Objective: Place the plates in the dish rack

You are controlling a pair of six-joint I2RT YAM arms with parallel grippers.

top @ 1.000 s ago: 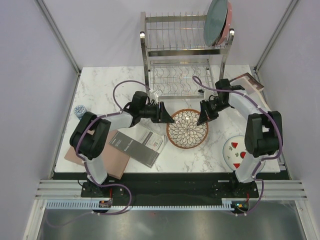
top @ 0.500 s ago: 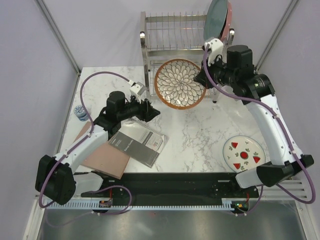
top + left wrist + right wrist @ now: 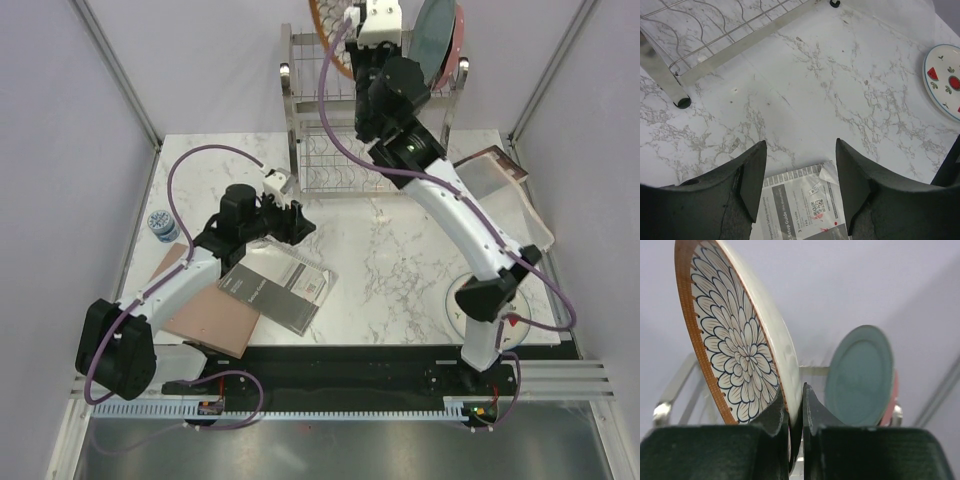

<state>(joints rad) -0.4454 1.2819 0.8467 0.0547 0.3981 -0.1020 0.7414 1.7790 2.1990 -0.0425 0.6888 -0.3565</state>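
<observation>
At centre left of the top view, the left gripper (image 3: 300, 222) is held low over the desk (image 3: 400, 260), jaws apart, above the dark booklet (image 3: 275, 288). At top centre, the petal-patterned plate (image 3: 735, 350) is clamped at its rim by the right gripper (image 3: 795, 412), upright over the dish rack (image 3: 320, 100). The grey-green plate (image 3: 432, 45) and the pink plate (image 3: 461, 45) are stood at the rack's upper right. The strawberry plate (image 3: 946, 80) is seen flat on the desk at lower right.

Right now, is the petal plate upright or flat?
Upright, slightly tilted: the right claw pinches the plate by its rim, patterned face turned sideways.
</observation>
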